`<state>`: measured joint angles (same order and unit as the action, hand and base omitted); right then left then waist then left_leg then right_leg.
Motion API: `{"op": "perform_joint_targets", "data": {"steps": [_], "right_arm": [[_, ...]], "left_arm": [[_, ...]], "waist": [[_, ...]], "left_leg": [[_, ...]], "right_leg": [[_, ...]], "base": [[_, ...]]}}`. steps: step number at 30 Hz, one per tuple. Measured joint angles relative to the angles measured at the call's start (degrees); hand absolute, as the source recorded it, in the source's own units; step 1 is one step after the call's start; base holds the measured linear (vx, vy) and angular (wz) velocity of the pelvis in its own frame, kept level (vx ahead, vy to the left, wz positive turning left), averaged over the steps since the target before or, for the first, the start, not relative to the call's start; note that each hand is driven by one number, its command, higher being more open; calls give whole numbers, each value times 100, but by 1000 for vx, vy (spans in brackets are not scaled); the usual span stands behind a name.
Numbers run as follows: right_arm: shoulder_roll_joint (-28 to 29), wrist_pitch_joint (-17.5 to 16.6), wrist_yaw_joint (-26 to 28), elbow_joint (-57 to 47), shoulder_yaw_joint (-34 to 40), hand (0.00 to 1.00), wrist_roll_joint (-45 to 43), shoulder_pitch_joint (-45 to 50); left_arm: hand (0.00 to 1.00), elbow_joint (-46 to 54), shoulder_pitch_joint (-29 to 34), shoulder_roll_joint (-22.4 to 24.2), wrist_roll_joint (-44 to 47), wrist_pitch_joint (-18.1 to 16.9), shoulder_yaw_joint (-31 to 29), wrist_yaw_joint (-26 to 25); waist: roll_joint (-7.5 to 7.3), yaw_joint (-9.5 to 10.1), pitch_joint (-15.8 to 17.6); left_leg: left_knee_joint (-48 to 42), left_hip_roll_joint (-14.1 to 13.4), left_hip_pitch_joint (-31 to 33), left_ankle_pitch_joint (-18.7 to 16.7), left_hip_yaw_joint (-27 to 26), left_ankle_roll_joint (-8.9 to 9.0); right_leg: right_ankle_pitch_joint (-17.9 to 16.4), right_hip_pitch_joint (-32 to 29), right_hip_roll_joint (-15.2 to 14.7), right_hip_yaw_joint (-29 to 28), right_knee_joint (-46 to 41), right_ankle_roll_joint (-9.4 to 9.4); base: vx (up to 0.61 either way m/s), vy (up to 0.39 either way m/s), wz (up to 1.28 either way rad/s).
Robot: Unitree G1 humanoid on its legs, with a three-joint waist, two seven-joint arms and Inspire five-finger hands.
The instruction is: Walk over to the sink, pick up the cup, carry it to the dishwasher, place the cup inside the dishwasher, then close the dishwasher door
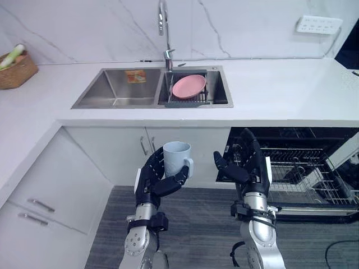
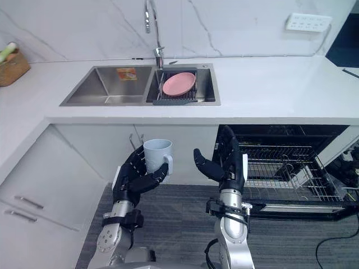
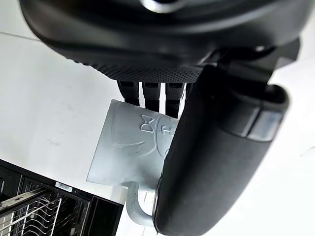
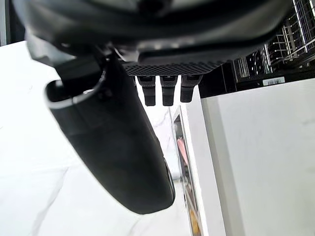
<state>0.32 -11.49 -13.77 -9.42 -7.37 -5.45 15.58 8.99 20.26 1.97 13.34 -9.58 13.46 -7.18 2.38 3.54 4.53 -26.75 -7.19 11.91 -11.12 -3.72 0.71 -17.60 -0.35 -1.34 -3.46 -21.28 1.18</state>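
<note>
A pale blue-grey cup [image 1: 176, 158] [image 2: 157, 154] with a handle is held upright in front of the white cabinets, below the sink [image 1: 115, 92]. My left hand [image 1: 152, 180] [image 2: 133, 175] is shut on it, fingers behind and thumb across the front; the left wrist view shows the cup [image 3: 129, 147] clasped between thumb and fingers. My right hand [image 1: 249, 165] [image 2: 227, 162] stands open beside it, holding nothing. The dishwasher [image 1: 331, 207] is open at the right, its wire rack [image 1: 303, 174] pulled out.
A pink plate [image 1: 188, 86] lies on a rack in the sink's right basin under the faucet [image 1: 164, 28]. A wicker basket [image 1: 17, 68] stands at the far left of the white counter [image 1: 280, 89]. Drawers [image 1: 39, 207] line the left side.
</note>
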Motion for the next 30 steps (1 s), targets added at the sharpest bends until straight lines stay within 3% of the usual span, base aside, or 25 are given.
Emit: {"op": "perform_joint_targets", "data": {"steps": [1, 4, 6, 7, 9, 11, 13, 14, 16, 20, 24, 25, 26, 28, 29, 30], "right_arm": [[53, 19, -3, 87, -33, 90, -3, 21], [128, 19, 62, 102, -104, 90, 3, 0], [138, 19, 115, 135, -101, 90, 4, -59], [141, 19, 122, 174, -94, 90, 5, -114], [176, 19, 124, 255, -79, 90, 6, -195], [210, 18, 128, 268, -80, 90, 9, -212], [229, 17, 151, 487, -91, 90, 11, -413], [217, 17, 152, 516, -91, 90, 11, -426], [114, 21, 109, 588, -2, 90, 7, -373], [60, 27, 112, 621, 54, 90, 6, -251], [56, 26, 137, 530, -27, 90, -8, -119], [72, 26, 151, 510, -53, 90, -18, -121], [78, 26, 159, 471, -57, 90, -26, -120], [91, 3, 177, 430, 61, 90, -192, -223], [88, 2, 178, 442, 94, 90, -229, -253], [86, -4, 213, 542, 148, 90, -240, -299]], "left_arm": [[30, 17, 10, -19, 0, 7, -59, -18], [30, 42, 5, -110, 0, 6, -121, -72], [30, 45, 41, -131, -2, 6, -124, -121], [30, 69, 66, -140, -3, 6, -138, -128], [30, 145, 67, -198, -13, 6, -136, -130], [30, 230, 47, -207, -67, -16, -153, -131], [30, 251, 7, -251, -104, -70, -167, -128], [30, 237, 3, -250, -104, -67, -160, -128], [30, 210, -11, -128, -107, -61, -48, -105], [30, 201, -51, 51, -158, -62, -66, -11], [30, 196, -80, 75, -157, -62, -155, -39], [30, 196, -98, 77, -156, -62, -217, -51], [30, 193, -109, 73, -154, -63, -233, -57], [30, 167, -185, 46, -155, -66, -171, -59], [30, 153, -216, 45, -156, -65, -161, -59], [30, 108, -236, 38, -158, -70, -86, -61]], "waist": [[-154, -61, -75], [-386, -20, -136], [-392, -8, -131], [-399, 12, -127], [-462, -32, -99], [-504, -109, -123], [-599, -134, -136], [-582, -132, -141], [-406, -192, -121], [-338, -220, -127], [-162, -142, -104], [-169, -139, -108], [-232, -89, -111], [-221, 23, -143], [-228, 28, -140], [-185, 26, -189]], "left_leg": [[-2, 99, -36, -51, -146, -84], [-135, 171, -86, -173, -559, -273], [-56, 161, -375, -286, -852, -308], [143, 140, -670, -368, -1102, -324], [392, 124, -1014, -393, -1385, -345], [509, 74, -1128, -456, -1574, -263], [213, -95, -1146, -723, -1735, -33], [201, -124, -1142, -738, -1728, -7], [370, -248, -1155, -726, -1531, 68], [331, -354, -1287, -712, -1390, 90], [-948, -653, -952, -652, -1195, 34], [-1328, -646, -738, -461, -1015, -29], [-1453, -598, -602, -447, -898, 19], [-624, -277, -464, -832, -455, 97], [-279, -177, -444, -812, -332, 104], [377, -69, -550, -316, -260, 202]], "right_leg": [[-3, -2, -142, -162, 59, 26], [81, -79, -300, -537, 108, 180], [94, -235, -325, -537, -336, 282], [101, -466, -393, -349, -898, 443], [121, -848, -573, 122, -1646, 588], [-1, -1139, -787, 677, -1758, 384], [69, -1235, -836, 1267, -1259, 195], [66, -1214, -805, 1288, -1210, 186], [123, -1095, -540, 1334, -805, 39], [115, -841, -389, 1348, -595, 25], [124, -388, -229, 1349, -299, 15], [180, -264, -250, 1335, -133, 1], [257, -223, -293, 1299, 26, 17], [424, -214, -360, 1163, 266, 89], [441, -215, -390, 1136, 285, 117], [458, -211, -419, 1015, 307, 163]], "base": [[273, 330, -51], [239, 263, -63], [183, 171, -90], [140, 118, -100], [74, 15, -83], [67, -61, -63], [95, -128, -66], [86, -142, -64], [71, -117, -39], [56, -43, -7], [68, 16, -3], [87, 70, -6], [62, 64, -14], [84, 133, -26], [101, 210, -32], [103, 194, -32]]}}
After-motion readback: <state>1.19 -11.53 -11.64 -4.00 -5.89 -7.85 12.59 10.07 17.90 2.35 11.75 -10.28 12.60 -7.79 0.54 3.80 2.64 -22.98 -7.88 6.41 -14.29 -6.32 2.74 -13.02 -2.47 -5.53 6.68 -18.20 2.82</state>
